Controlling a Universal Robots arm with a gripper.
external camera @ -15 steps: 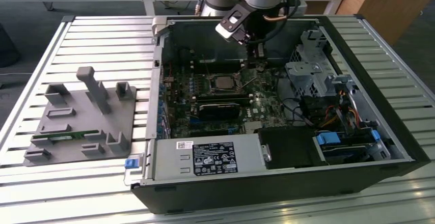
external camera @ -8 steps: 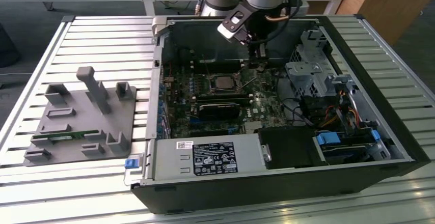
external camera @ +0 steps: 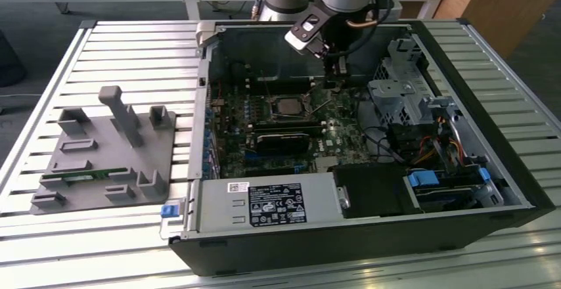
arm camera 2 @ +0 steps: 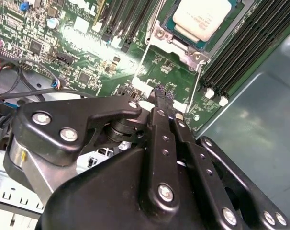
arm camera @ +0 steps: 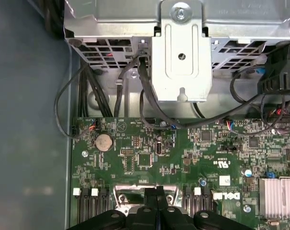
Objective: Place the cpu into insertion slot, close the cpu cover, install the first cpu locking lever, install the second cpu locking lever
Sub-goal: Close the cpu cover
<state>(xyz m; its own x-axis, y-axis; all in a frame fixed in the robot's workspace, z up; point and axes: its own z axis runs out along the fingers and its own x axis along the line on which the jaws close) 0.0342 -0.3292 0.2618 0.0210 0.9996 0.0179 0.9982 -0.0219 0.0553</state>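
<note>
Evidently the cpu (arm camera 2: pixel 202 17) already lies in the insertion slot (external camera: pixel 288 106); our gripper (arm camera 2: pixel 159 92) hangs near it, fingers pressed together on nothing. We fear those tips could slip off a thin lever (arm camera 2: pixel 141 62) and scrape the green board (arm camera 2: pixel 164 67) or jolt the cpu

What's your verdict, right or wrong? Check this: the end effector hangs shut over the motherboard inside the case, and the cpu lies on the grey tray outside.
One thing is wrong. The cpu is not on the grey tray: the second wrist view shows it seated in the insertion slot. The end effector does hang shut over the motherboard inside the case.
</note>
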